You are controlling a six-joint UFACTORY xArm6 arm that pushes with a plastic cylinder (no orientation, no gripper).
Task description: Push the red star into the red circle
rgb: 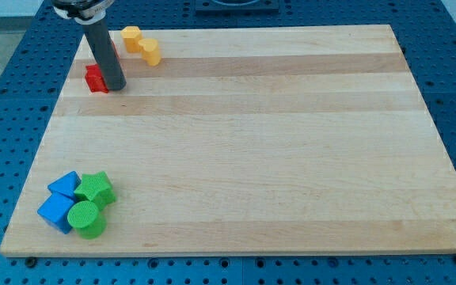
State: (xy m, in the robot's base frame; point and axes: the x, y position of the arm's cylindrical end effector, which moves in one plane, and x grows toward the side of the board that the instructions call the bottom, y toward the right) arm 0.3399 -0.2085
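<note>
**Q:** Where is your tip right now?

**A:** My tip (115, 88) sits down on the pale wooden board (252, 142) near its top left corner. I carry no claw, only a straight dark rod, so nothing opens, closes or holds anything.

**Q:** And the red blocks?

**A:** A small red block (95, 78) lies touching my tip on the view's left side. The rod hides part of it, so I cannot tell whether it is the star or the circle. A sliver of red (114, 47) also shows behind the rod, higher up.

**Q:** What else is on the board?

**A:** Two yellow blocks, one (131, 37) at the top edge and one (150, 52) just beside it. Well apart, at the bottom left, a cluster: a blue triangle (64, 185), a blue cube (56, 212), a green star (96, 188) and a green cylinder (86, 219), all touching.
</note>
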